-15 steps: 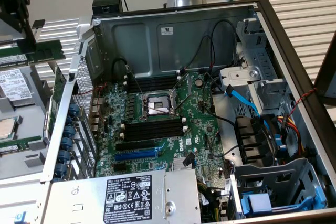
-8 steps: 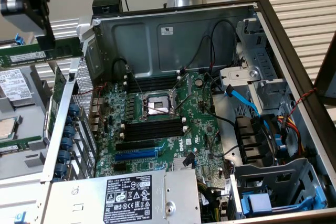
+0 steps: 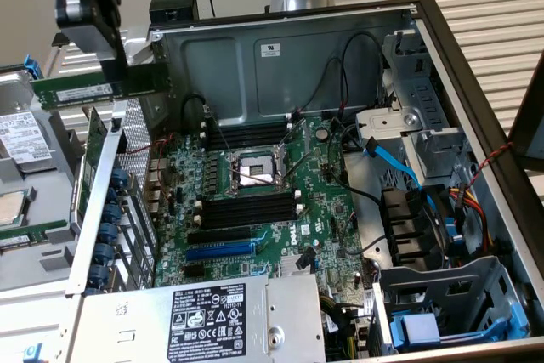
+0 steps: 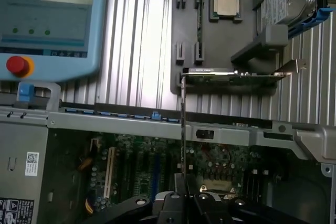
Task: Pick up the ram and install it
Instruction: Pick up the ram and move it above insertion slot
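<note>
Exterior view: gripper (image 3: 113, 70) was closed tight on the ram (image 3: 72, 91), pinching its top edge. The stick hung level over the PC case (image 3: 280, 74) edge at the view's left. Black memory slots (image 3: 246, 210) lay lower, twd the view's right, well apart from it. Ram's long axis looked approx. parallel to them.

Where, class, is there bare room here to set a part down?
Free: ribbed table between pendant and grey tray; also beyond the case wall at the exterior view's right. Crowded: motherboard and cabled drive bays. The jaws hold the ram.
</note>
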